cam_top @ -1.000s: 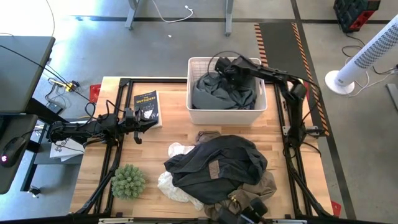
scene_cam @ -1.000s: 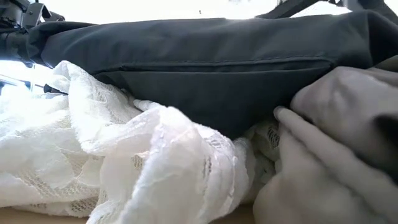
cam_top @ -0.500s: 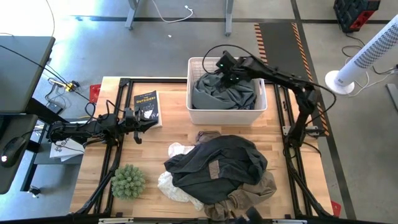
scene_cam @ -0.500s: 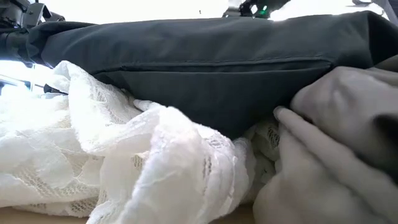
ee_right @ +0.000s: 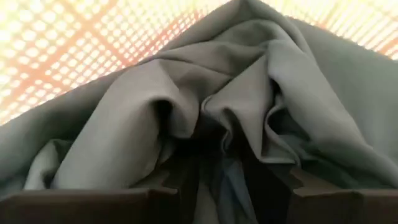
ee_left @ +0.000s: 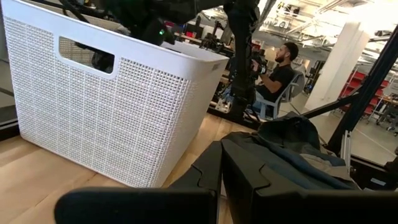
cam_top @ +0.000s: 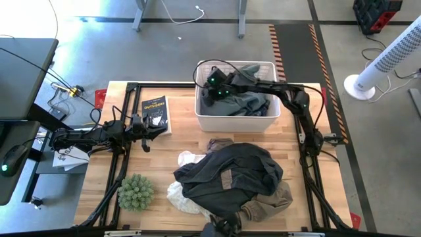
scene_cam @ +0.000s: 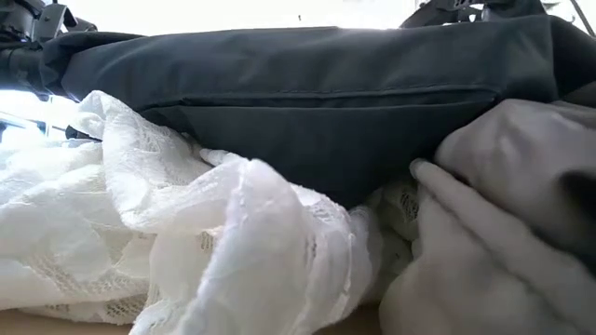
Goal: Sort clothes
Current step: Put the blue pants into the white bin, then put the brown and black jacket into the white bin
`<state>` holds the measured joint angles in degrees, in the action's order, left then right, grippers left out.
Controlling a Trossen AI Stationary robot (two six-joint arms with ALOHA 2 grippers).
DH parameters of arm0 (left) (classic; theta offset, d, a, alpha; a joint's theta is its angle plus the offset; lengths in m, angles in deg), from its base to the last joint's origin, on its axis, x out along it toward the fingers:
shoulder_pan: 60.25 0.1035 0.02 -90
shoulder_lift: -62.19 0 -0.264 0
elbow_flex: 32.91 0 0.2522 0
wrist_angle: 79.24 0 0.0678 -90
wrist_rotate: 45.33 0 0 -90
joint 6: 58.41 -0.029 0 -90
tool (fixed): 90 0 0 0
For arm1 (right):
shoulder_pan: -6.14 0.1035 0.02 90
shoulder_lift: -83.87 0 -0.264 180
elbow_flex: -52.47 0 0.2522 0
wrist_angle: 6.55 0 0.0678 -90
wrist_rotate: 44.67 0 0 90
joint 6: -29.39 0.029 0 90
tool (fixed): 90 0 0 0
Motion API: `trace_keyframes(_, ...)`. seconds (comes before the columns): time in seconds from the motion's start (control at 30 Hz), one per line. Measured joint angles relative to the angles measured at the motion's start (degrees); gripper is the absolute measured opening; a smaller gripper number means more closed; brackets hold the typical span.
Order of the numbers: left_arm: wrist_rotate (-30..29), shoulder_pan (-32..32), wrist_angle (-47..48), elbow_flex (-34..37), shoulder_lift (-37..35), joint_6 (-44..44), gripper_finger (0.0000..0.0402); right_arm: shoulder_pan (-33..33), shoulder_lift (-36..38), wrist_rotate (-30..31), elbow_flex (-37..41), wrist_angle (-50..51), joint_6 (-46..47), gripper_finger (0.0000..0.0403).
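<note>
A dark grey garment (cam_top: 253, 95) lies bunched in the white plastic basket (cam_top: 237, 122) at the table's far side. My right gripper (cam_top: 216, 89) is down inside the basket's left part, shut on that grey cloth (ee_right: 224, 124). A pile lies on the table's near middle: a dark grey piece (cam_top: 230, 171) on top, white lace cloth (cam_top: 184, 194) under its left side, and khaki-brown cloth (cam_top: 273, 197) at its right. The low view shows the same pile (scene_cam: 307, 102). My left gripper (cam_top: 154, 130) is shut and empty, well above the table's left part. No plaid shirt shows. My right gripper has a fold of the dark grey garment (ee_right: 221, 165) between its two fingers (ee_right: 180, 180). The cloth heaps up around and ahead of the fingers and rests slack in the basket. How many layers it holds cannot be told.
A dark book (cam_top: 155, 112) lies on the table left of the basket. A round green spiky plant (cam_top: 136, 191) stands at the near left. The basket wall (ee_left: 112, 106) stands close ahead of my left gripper. A person (ee_left: 273, 74) sits in the room beyond the table.
My right gripper has gone from above the basket's middle toward the table's left edge and down into the basket's left part. The grey garment now lies more toward the basket's far right. The basket has slid slightly left.
</note>
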<state>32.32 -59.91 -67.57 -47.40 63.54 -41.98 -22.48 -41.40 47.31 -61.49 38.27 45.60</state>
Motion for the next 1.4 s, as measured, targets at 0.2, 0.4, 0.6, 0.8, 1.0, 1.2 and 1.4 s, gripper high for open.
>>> trace_keyframes(0.2,0.1,0.0,0.0,0.0,0.0,0.0,0.0010,1.8,5.2,1.8,-6.2,5.6,-6.2,0.0116)
trace_keyframes(0.4,0.2,0.0,0.0,0.0,0.0,0.0,0.0010,8.4,14.9,12.3,-9.0,14.6,-7.3,0.0116)
trace_keyframes(0.6,0.2,0.0,0.0,0.0,0.0,0.0,0.0010,22.5,27.8,21.6,-7.0,23.2,-9.7,0.0116)
trace_keyframes(0.8,0.6,0.0,0.1,0.0,0.2,-0.8,0.0010,44.7,38.7,27.6,3.2,23.1,-3.0,0.0116)
trace_keyframes(1.0,1.2,0.0,0.2,0.0,1.1,-1.6,0.0010,64.0,42.4,32.0,18.3,10.4,4.6,0.0116)
trace_keyframes(1.2,1.0,0.0,0.1,0.0,1.1,-1.6,0.0010,70.9,39.5,29.7,28.7,-14.8,4.5,0.0116)
trace_keyframes(1.4,-2.4,0.0,-1.8,0.1,1.1,-1.1,0.0010,67.3,33.6,27.5,33.1,-28.3,6.9,0.0124)
